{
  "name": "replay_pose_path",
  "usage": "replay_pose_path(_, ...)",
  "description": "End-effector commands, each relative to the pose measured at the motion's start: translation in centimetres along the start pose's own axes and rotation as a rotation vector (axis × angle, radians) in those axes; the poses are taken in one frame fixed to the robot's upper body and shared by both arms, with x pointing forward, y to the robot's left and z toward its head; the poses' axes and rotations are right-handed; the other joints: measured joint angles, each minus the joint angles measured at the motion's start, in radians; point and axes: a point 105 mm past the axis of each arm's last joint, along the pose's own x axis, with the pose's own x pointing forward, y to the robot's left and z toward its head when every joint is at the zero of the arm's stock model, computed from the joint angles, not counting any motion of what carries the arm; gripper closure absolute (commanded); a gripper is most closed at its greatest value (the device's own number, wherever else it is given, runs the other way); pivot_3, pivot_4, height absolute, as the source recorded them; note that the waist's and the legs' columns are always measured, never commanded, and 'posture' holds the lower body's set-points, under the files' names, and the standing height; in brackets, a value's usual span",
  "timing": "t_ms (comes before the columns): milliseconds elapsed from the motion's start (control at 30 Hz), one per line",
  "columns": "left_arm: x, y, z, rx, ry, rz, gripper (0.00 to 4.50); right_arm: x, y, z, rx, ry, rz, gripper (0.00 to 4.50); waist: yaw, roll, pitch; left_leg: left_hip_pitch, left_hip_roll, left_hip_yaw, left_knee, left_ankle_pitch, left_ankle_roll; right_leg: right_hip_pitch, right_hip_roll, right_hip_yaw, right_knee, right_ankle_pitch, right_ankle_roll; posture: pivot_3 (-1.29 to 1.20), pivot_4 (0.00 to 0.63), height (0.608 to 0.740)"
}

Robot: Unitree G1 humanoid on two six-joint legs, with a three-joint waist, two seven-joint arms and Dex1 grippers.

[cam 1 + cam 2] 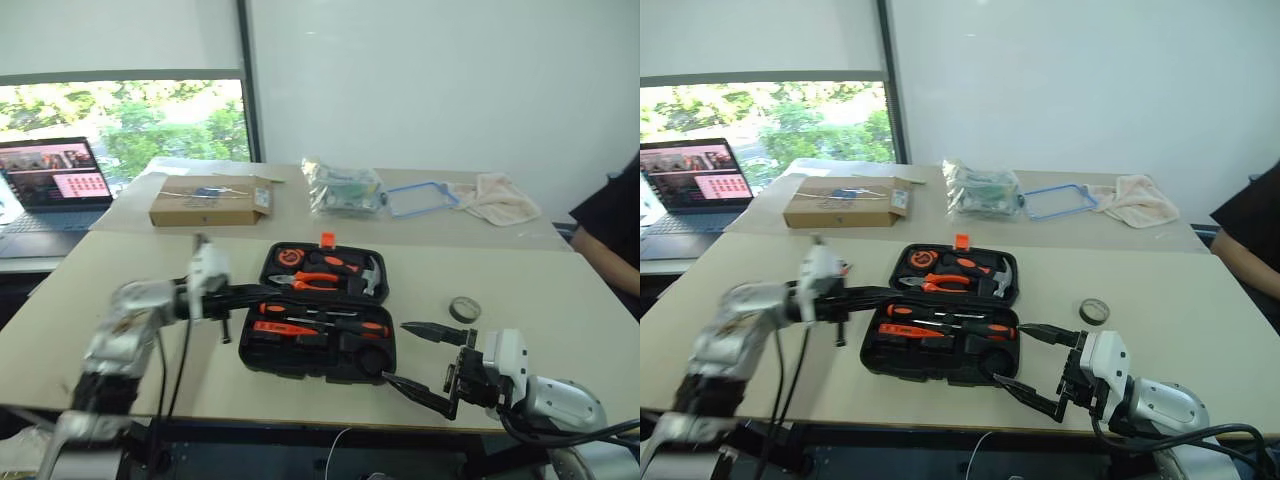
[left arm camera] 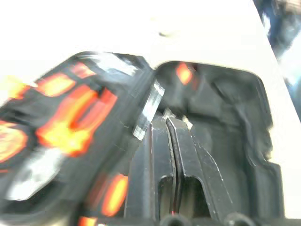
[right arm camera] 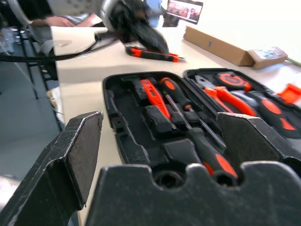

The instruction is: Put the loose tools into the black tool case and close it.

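The left gripper (image 2: 170,123) is seen nearly closed, empty, over the black tool case (image 1: 318,355); the right gripper (image 1: 413,355) is spread wide at lower right, beside a tape roll (image 1: 464,308).

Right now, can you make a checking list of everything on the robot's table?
Surface: beige table.
Job's things: open black plastic tool case holding tools; slim orange-and-black tool on the table beside it.
Clutter: grey tape roll, brown cardboard box, clear plastic bag.
Claws: left claw shut at the case's edge; right claw open.
Cables: black cables under the left arm.
Surroundings: open laptop, window, person's dark sleeve.
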Motion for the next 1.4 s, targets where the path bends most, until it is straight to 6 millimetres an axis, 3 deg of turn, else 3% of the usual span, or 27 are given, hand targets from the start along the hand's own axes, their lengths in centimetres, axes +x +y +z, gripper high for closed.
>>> replay_pose_path(33,-6.5,1.2,-1.3,0.000,0.011,0.274,3.21,-0.4,-0.3,1.3,-0.055,-0.048,-0.009,0.00,-0.004,0.000,0.000,0.000,0.001,0.000,-0.001,0.000,0.000,0.000,0.001,0.000,-0.001,0.000,0.000,0.00,0.150,0.740)
replay_pose_path(167,-13.8,0.8,-4.3,-0.062,0.062,0.587,1.74,-0.4,-0.3,1.6,-0.069,-0.065,-0.019,0.00,0.003,0.000,0.000,0.000,0.001,0.000,-0.001,-0.001,-0.002,-0.001,0.000,-0.001,-0.001,0.000,-0.001,0.00,0.150,0.740)
replay_pose_path(267,-20.7,-0.8,-7.6,-0.177,0.118,0.900,0.51,-0.2,-0.5,2.0,-0.072,-0.090,-0.034,0.00,0.013,0.000,0.000,0.000,0.001,0.000,-0.001,-0.003,-0.002,0.000,-0.003,-0.002,-0.001,0.000,0.000,0.00,0.150,0.740)
replay_pose_path(333,-22.8,-1.1,-8.4,-0.207,0.118,1.025,0.07,0.0,-0.5,2.1,-0.065,-0.095,-0.030,0.00,0.015,0.000,0.000,0.000,0.000,0.001,-0.001,-0.005,0.000,0.000,-0.005,-0.002,-0.001,0.000,0.000,0.00,0.150,0.740)
replay_pose_path(367,-23.0,-0.8,-8.5,-0.212,0.110,1.052,0.07,0.1,-0.4,2.1,-0.063,-0.096,-0.028,0.00,0.022,0.000,0.000,0.000,0.000,0.001,-0.001,-0.006,0.003,0.000,-0.005,-0.003,-0.001,0.000,0.000,0.00,0.150,0.740)
replay_pose_path(533,-20.1,2.5,-7.5,-0.234,0.062,0.999,0.07,0.5,-0.5,2.1,-0.058,-0.101,-0.024,0.00,0.062,-0.002,0.000,0.001,-0.001,-0.003,0.001,-0.004,-0.001,0.000,-0.008,-0.010,-0.001,0.001,-0.003,0.00,0.150,0.740)
replay_pose_path(633,-16.4,5.8,-6.0,-0.232,0.069,0.898,0.07,0.8,-0.6,2.2,-0.059,-0.100,-0.023,0.00,0.060,-0.004,-0.002,0.000,-0.001,-0.002,0.001,-0.001,-0.002,0.003,-0.008,-0.009,0.000,0.004,-0.004,0.00,0.150,0.740)
replay_pose_path(800,-11.4,9.3,-4.5,-0.234,0.143,0.738,0.07,0.9,-0.6,2.0,-0.057,-0.090,-0.022,0.00,0.038,-0.005,-0.002,0.000,-0.001,-0.002,0.001,0.003,-0.004,0.003,-0.003,-0.008,0.001,0.005,-0.005,0.00,0.150,0.740)
replay_pose_path(900,-9.7,10.8,-5.2,-0.239,0.258,0.701,0.07,1.0,-0.5,1.9,-0.057,-0.088,-0.024,0.00,0.023,-0.005,-0.002,-0.001,-0.001,-0.001,0.000,0.007,-0.011,0.002,0.003,-0.006,-0.001,0.005,-0.005,0.00,0.150,0.740)
replay_pose_path(1067,-8.0,11.3,-6.8,-0.259,0.376,0.632,0.07,1.0,-0.4,1.9,-0.060,-0.087,-0.039,0.00,-0.004,-0.005,-0.002,0.000,-0.001,0.001,-0.007,0.007,-0.011,0.000,0.006,-0.004,-0.001,0.004,-0.005,0.00,0.150,0.740)
replay_pose_path(1267,-7.4,11.3,-8.5,-0.306,0.481,0.634,0.07,0.5,-0.3,1.8,-0.060,-0.076,-0.062,0.00,0.006,-0.006,-0.002,-0.002,-0.001,0.005,-0.010,0.006,-0.011,-0.001,0.005,-0.004,-0.002,0.004,-0.004,0.00,0.150,0.740)
replay_pose_path(1400,-7.4,10.9,-9.3,-0.345,0.487,0.622,1.21,0.3,-0.2,1.8,-0.059,-0.072,-0.066,0.00,0.009,-0.006,-0.002,-0.001,-0.001,0.003,-0.010,0.006,-0.010,-0.001,0.004,-0.003,-0.002,0.004,-0.004,0.00,0.150,0.740)
